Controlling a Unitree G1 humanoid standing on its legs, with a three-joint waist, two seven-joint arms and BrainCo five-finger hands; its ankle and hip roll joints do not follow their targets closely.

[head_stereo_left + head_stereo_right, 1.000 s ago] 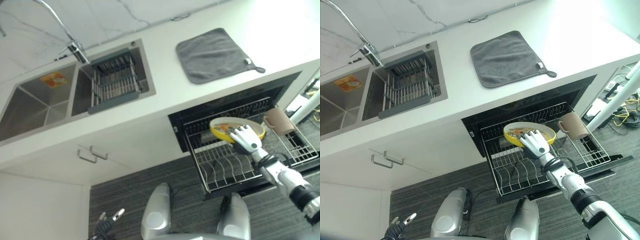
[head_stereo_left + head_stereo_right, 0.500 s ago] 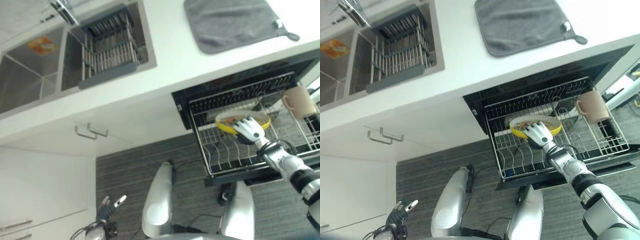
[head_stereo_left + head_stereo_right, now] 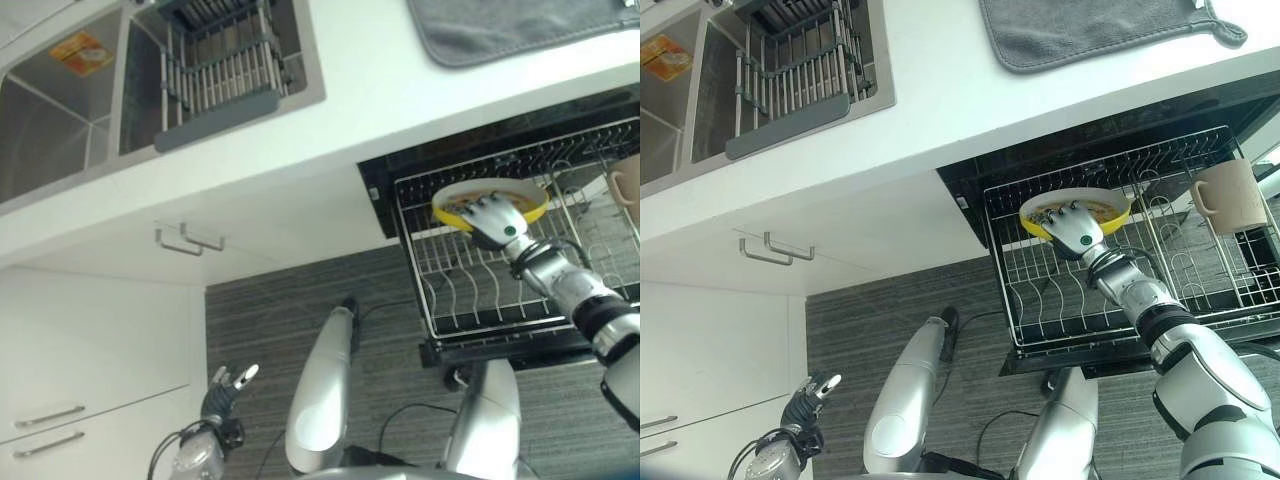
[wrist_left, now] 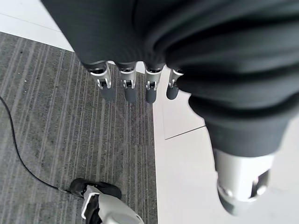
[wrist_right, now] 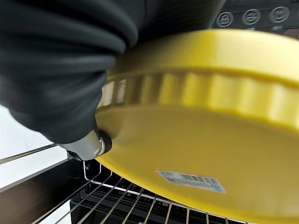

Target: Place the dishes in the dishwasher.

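Observation:
My right hand (image 3: 495, 222) is shut on a yellow plate (image 3: 535, 206), fingers over its rim and thumb beneath. It holds the plate tilted just above the back rows of the pulled-out dishwasher rack (image 3: 470, 300). The right wrist view has the plate's yellow underside (image 5: 210, 140) with a barcode sticker, and rack wires below it. A beige mug (image 3: 1230, 195) stands in the rack to the right of the plate. My left hand (image 3: 222, 395) hangs low over the striped floor, its fingers (image 4: 126, 86) straight and holding nothing.
A grey cloth (image 3: 520, 30) lies on the white counter above the dishwasher. To the left is a double sink with a wire drainer (image 3: 215, 70). A cabinet handle (image 3: 188, 240) juts out under the counter.
The whole picture has shifted as the camera moved. My right hand keeps the yellow plate over the rack's back rows and has sunk slightly closer to the wires.

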